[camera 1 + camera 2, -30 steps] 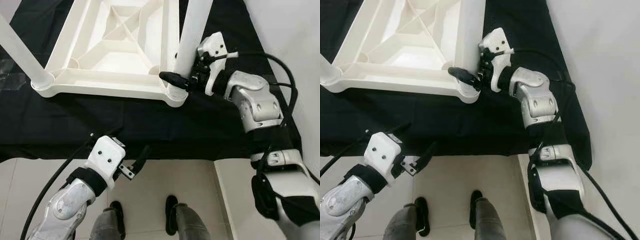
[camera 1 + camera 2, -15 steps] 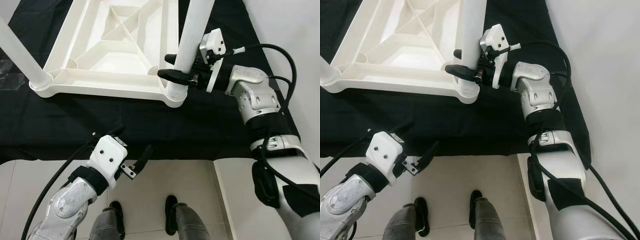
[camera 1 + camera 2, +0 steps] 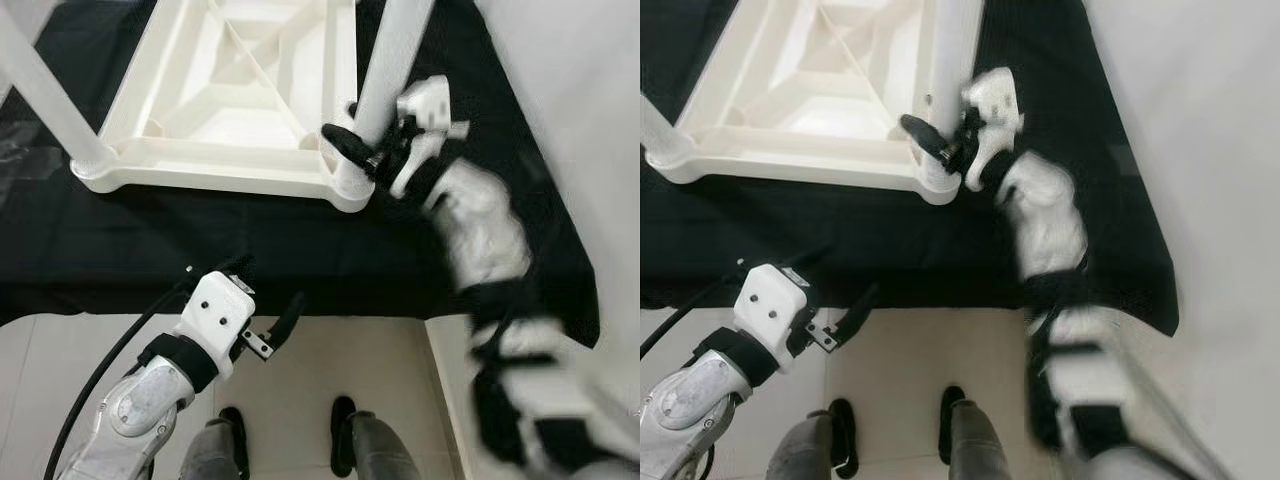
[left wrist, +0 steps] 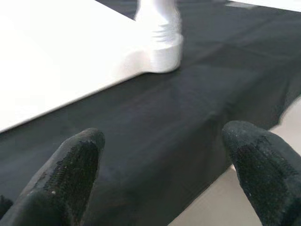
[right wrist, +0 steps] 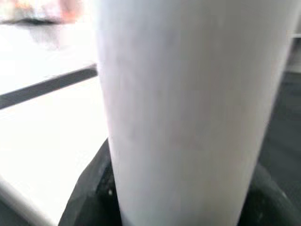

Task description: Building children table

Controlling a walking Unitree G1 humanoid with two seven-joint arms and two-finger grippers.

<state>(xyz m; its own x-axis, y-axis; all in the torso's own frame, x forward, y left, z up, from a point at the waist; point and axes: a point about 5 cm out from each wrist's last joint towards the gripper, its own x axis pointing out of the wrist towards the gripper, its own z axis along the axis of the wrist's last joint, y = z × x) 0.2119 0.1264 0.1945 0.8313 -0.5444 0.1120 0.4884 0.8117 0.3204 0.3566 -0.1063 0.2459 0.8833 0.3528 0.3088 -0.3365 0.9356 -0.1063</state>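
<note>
Nearest to me, the left gripper (image 3: 268,325) hangs low over the pale tiled floor (image 3: 330,360), just off the front edge of the black cloth-covered worktop (image 3: 200,250). Its forearm slants up from below and its fingers (image 4: 75,165) are spread wide with nothing between them; they point across the cloth toward the table's near corner.

Farther in, the white moulded-plastic children's table top (image 3: 240,110) lies upside down on the cloth, its ribbed underside facing up. One white cylindrical plastic leg (image 3: 390,70) stands in the near right corner socket, and another white leg (image 3: 40,90) rises from the near left corner.

The right gripper (image 3: 360,150) reaches in from the right side with its wrist bent inward and the arm blurred by motion. Its fingers (image 3: 342,140) are closed around the right-hand leg just above the socket collar; the wrist view shows the leg pressed between them.

I judge these parts light, hollow and stiff, with a smooth skin that could slip under a twisting or pushing load. A low hold near the collar, as here, looks sensible, since it keeps the leg lined up with the socket. The top itself would probably slide on the cloth if pushed sideways, so its thick outer rim is the place to steady it.
</note>
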